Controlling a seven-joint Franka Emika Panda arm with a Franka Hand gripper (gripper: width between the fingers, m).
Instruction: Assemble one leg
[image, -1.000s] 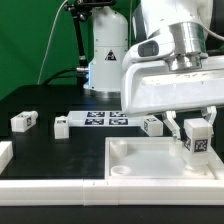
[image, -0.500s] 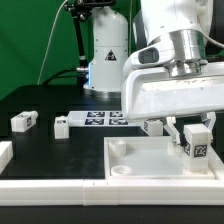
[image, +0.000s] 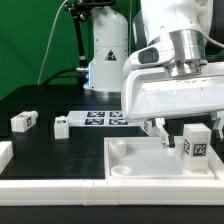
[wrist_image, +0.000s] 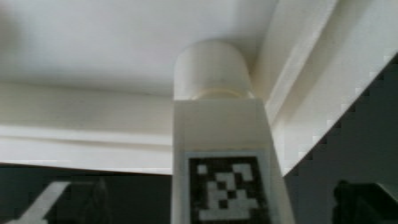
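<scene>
Fingers (wrist_image: 349, 198) stand released, one on each side of the leg (image: 197, 142) and clear of it; the wrist view shows a gap on both sides. The leg stands upright between the fingers, tag facing the exterior camera. Its rounded lower end sits in a corner of the tabletop (image: 140, 165), directly beneath the fingers. How deep it is seated cannot be told.

Step in hand, as judged: letting go of the leg in its corner socket, possibly to re-grip for another turn.
- Keep the fingers centred on the leg axis, so that neither pad brushes it.
- Move only along that axis; a sideways drift can tilt a leg that is not fully seated.
- When re-gripping, close evenly on both flat faces.

Beyond the tabletop, three more legs lie on the desk (image: 50, 145): one (image: 150, 125) just behind the fingers and two (image: 24, 121) well away from them. The marker board (image: 95, 118) lies between these.

Compared with half a second ago, the leg sits slightly lower. The finger then seen close beside it still shows to its left.
</scene>
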